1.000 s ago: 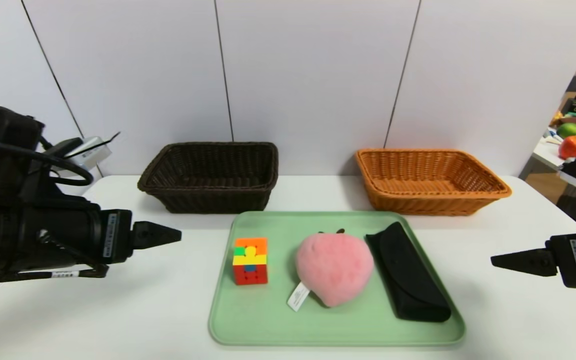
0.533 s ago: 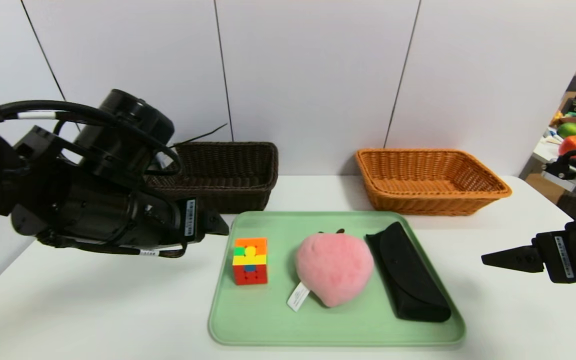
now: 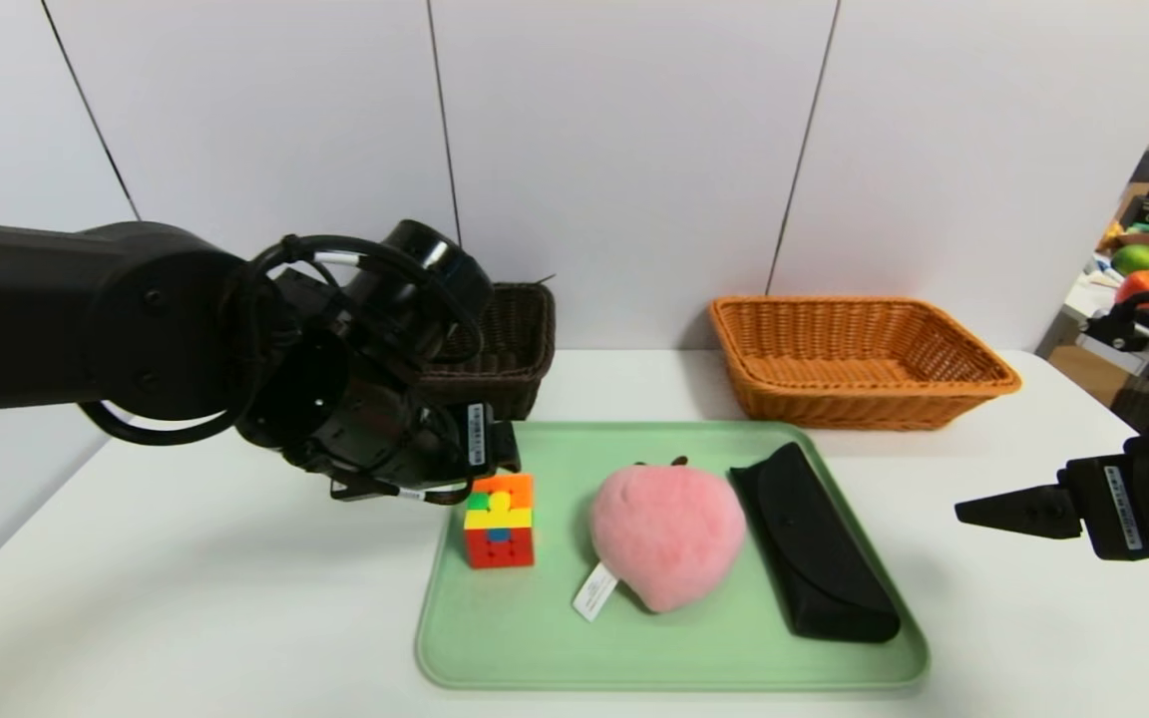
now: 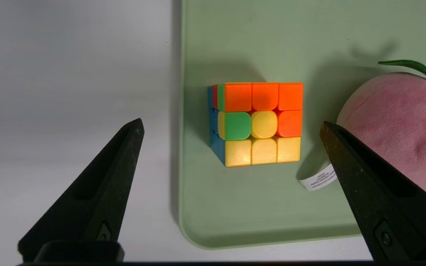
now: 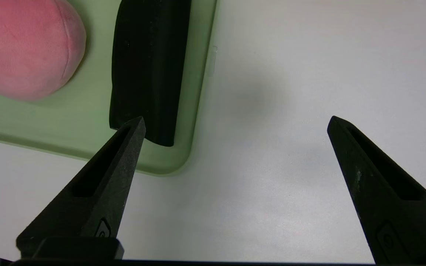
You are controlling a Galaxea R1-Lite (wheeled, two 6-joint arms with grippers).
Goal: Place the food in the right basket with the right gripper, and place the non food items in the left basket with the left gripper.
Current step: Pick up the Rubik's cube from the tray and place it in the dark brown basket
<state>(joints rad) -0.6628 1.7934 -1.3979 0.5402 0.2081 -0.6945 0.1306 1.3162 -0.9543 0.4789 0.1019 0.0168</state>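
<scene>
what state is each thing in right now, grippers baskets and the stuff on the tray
left gripper: open, above the puzzle cube
right gripper: open, idle beside the tray
puzzle cube: scrambled, upright on the green tray
plush peach: lying on tray
black case: closed, on tray
brown basket: partly hidden
orange basket: empty

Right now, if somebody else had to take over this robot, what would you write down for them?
Left gripper: open, above the puzzle cube, holding nothing.
Right gripper: open, idle over the table right of the tray.
Cube, plush peach and black case lie on the tray.
Dark left basket and orange right basket: nothing visible inside.
Done: nothing. Left: everything.
</scene>
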